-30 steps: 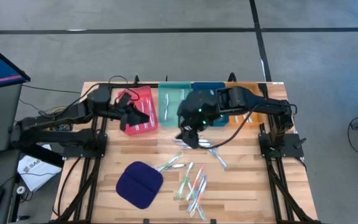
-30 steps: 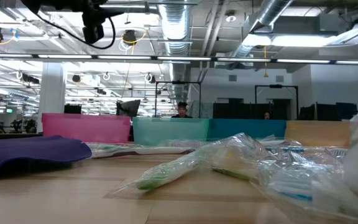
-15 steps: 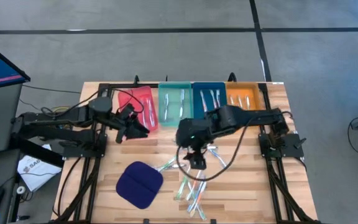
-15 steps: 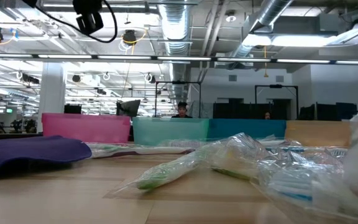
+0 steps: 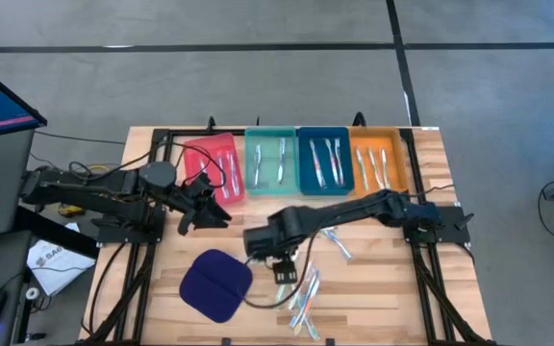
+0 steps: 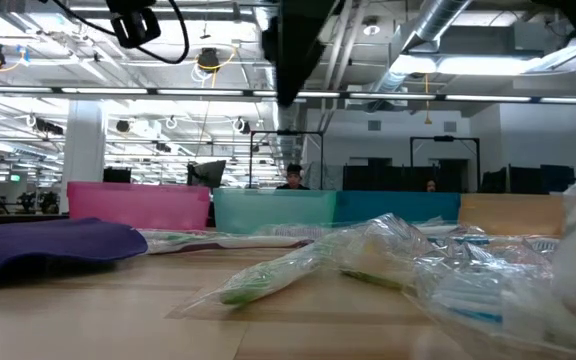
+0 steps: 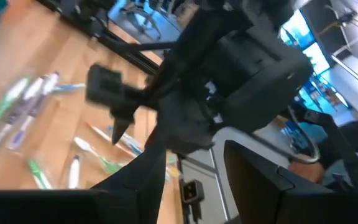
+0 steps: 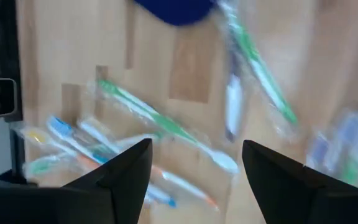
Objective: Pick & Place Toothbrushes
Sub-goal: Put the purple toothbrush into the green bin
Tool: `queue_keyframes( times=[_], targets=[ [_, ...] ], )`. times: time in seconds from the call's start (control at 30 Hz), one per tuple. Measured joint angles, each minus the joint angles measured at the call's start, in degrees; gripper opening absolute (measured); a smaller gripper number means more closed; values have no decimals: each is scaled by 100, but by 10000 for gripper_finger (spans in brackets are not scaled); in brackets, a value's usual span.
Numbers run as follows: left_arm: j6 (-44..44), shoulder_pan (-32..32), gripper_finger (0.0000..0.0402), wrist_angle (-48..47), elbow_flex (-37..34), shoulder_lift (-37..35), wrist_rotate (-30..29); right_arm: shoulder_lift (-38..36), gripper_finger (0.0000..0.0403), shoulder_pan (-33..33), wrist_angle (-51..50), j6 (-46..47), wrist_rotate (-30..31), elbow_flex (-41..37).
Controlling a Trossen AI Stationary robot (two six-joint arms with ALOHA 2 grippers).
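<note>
The toothbrushes left to sort lie loose just beside the blue pad, while others already rest in the four coloured trays beyond it. My right gripper hovers open and empty over them; my left gripper, half-open and empty, waits between pad and trays. All sits on a wooden table in a big, lit workshop.

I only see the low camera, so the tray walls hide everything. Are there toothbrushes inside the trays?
Observer: Yes. From above, toothbrushes lie in all four trays.
Operator: Where's the right end effector?
Observer: The right end effector hangs open over the loose toothbrushes, beside the blue pad.
Operator: And the left one?
Observer: The left end effector is next to the red tray, open and empty.
</note>
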Motion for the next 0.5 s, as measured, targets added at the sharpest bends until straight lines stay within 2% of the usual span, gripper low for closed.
queue_keyframes(
  times=[0.23,0.4,0.5],
  targets=[
    [-37,-368,158,-52,0,0,-9,218,244,83,1194,-95,-19,7],
    [-69,-570,158,-64,0,0,-35,288,244,270,1812,801,8,21],
    [-141,-667,158,-66,0,0,-44,302,244,314,1674,1382,229,-6]
  ],
)
